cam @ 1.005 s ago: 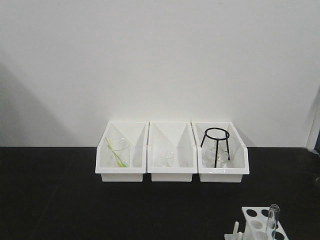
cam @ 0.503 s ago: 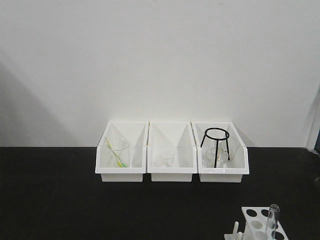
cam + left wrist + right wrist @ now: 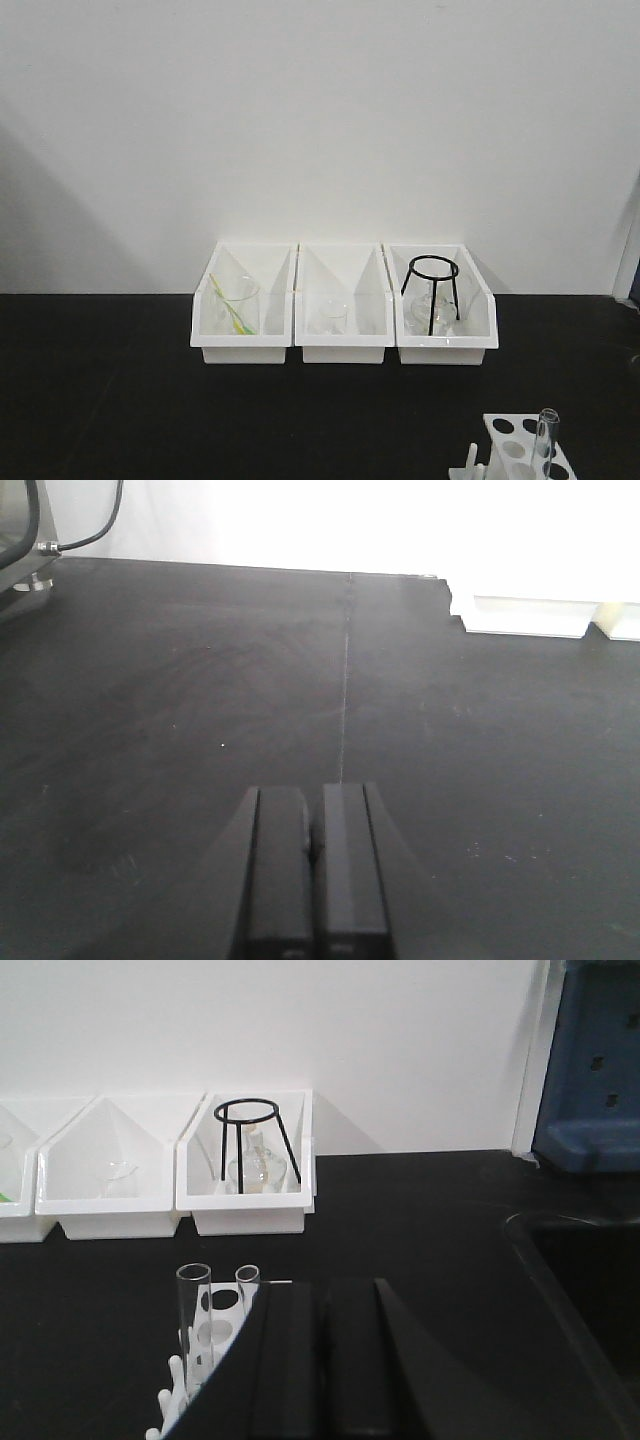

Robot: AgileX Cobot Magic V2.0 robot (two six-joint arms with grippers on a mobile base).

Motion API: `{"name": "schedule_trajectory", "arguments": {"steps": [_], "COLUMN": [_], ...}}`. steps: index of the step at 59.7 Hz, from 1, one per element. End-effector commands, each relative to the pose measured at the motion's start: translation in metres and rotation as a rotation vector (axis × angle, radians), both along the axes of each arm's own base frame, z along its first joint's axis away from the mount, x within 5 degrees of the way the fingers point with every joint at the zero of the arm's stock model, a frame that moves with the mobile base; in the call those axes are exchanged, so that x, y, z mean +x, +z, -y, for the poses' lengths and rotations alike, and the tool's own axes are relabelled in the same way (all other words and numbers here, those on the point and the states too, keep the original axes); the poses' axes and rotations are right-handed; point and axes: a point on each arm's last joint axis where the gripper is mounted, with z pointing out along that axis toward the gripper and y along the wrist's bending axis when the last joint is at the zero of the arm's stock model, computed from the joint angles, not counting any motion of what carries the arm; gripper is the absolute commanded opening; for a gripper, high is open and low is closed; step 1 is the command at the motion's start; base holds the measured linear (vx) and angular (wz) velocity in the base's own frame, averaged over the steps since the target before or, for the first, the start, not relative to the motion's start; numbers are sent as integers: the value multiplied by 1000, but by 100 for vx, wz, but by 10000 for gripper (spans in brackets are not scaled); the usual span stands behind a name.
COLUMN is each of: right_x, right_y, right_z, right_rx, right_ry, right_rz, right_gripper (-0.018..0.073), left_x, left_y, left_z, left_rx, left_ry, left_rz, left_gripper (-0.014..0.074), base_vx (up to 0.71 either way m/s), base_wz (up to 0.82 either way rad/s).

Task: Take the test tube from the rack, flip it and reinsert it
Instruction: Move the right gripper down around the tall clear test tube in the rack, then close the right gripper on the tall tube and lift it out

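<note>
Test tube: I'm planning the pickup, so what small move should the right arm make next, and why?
Probably open the right gripper and ease it left toward the test tube. In the right wrist view its jaws are shut and sit to the right of the tube, which stands upright in the rack, not yet grasped.

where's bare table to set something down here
The black table is bare along the left side and in front of the three white bins, up to the rack. Crowded: inside the bins, and the near right corner around the rack.
</note>
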Motion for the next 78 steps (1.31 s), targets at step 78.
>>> {"name": "schedule_trajectory", "arguments": {"steps": [78], "right_x": [115], "right_y": [-83], "right_z": [-32], "right_rx": [31], "right_ry": [346], "right_rz": [19], "right_gripper": [484], "left_x": [1], "left_y": [8], "left_z": [1], "left_rx": [5], "left_ry": [-11], "left_rz": [98], "left_gripper": [-6], "base_vx": [0], "base_wz": [0]}}
